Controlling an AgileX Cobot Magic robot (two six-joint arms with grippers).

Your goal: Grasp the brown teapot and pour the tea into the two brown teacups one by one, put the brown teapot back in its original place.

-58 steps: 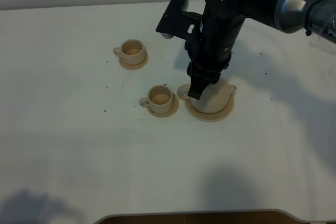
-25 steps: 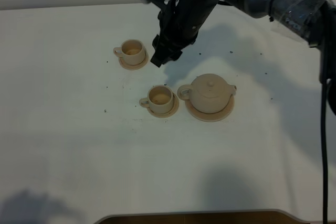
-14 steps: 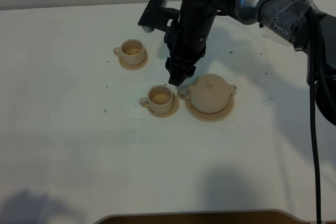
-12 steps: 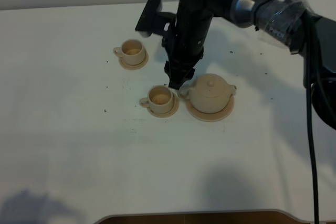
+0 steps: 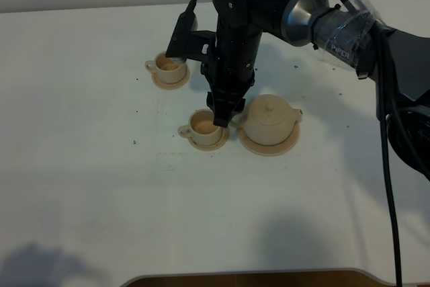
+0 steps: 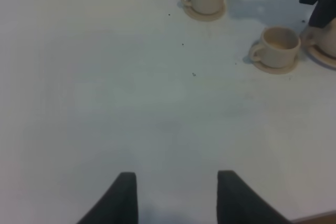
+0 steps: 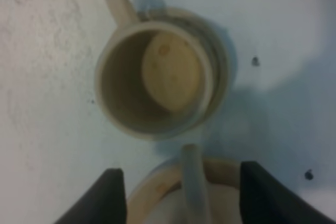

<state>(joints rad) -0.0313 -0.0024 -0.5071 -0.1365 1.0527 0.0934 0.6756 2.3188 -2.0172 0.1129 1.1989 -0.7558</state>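
Left gripper (image 6: 176,199): only two dark fingertips show, cut off by the frame edge. They are spread apart over the bare table (image 6: 105,103) with nothing between them (this gripper is outside the high view).
Far teacup (image 5: 168,65): stands on its small saucer with its handle to the left. The right arm's dark wrist block covers part of its upper right rim.
Near teacup (image 5: 203,126): stands on its own saucer, just left of the teapot. From above, its right rim is hidden behind the gripper tip, and its inside is too blurred to tell if it holds liquid.
Right gripper (image 5: 222,115): points down between the near teacup and the teapot. Its jaws are parted, with one finger on either side of the loop handle (image 7: 193,179). A gap shows on both sides, so it grips nothing.
Brown teapot (image 5: 270,117): sits upright with its lid on, on the wide saucer (image 5: 282,146). The high view hides its handle, and the wrist view cuts off its body.
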